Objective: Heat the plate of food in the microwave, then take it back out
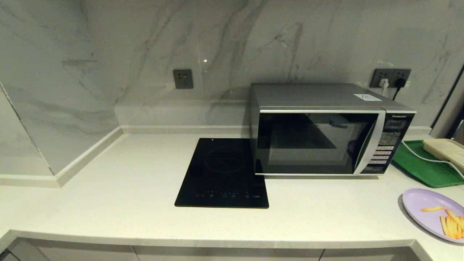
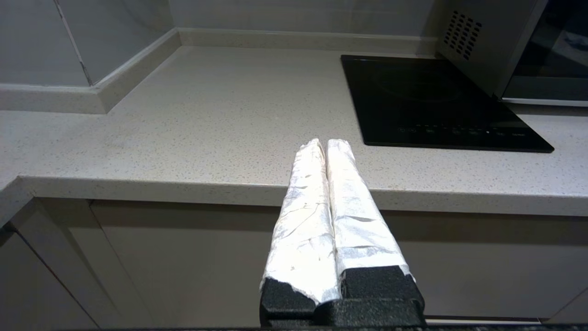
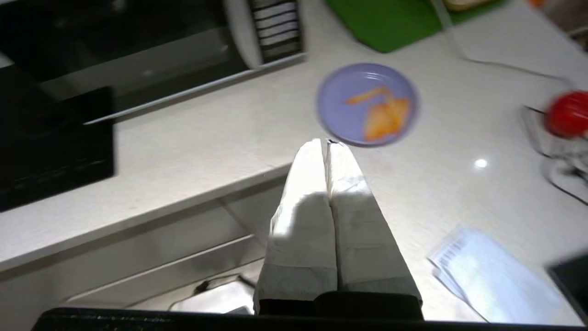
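Observation:
The silver-grey microwave (image 1: 319,134) stands at the back right of the counter with its dark glass door closed. The lavender plate of food (image 1: 433,212) rests near the counter's front right edge, carrying yellow-orange sticks; it also shows in the right wrist view as the plate (image 3: 366,103). My right gripper (image 3: 325,142) hangs above the counter's front edge, short of the plate, shut with nothing in it. My left gripper (image 2: 324,143) stays low by the front edge, left of the cooktop, shut and empty. Neither arm shows in the head view.
A flat black induction cooktop (image 1: 224,172) lies left of the microwave. A green tray (image 1: 424,165) with a cream tray (image 1: 444,150) and a white cable sits right of it. A paper sheet (image 3: 487,271) and a red object (image 3: 567,112) lie on the side counter.

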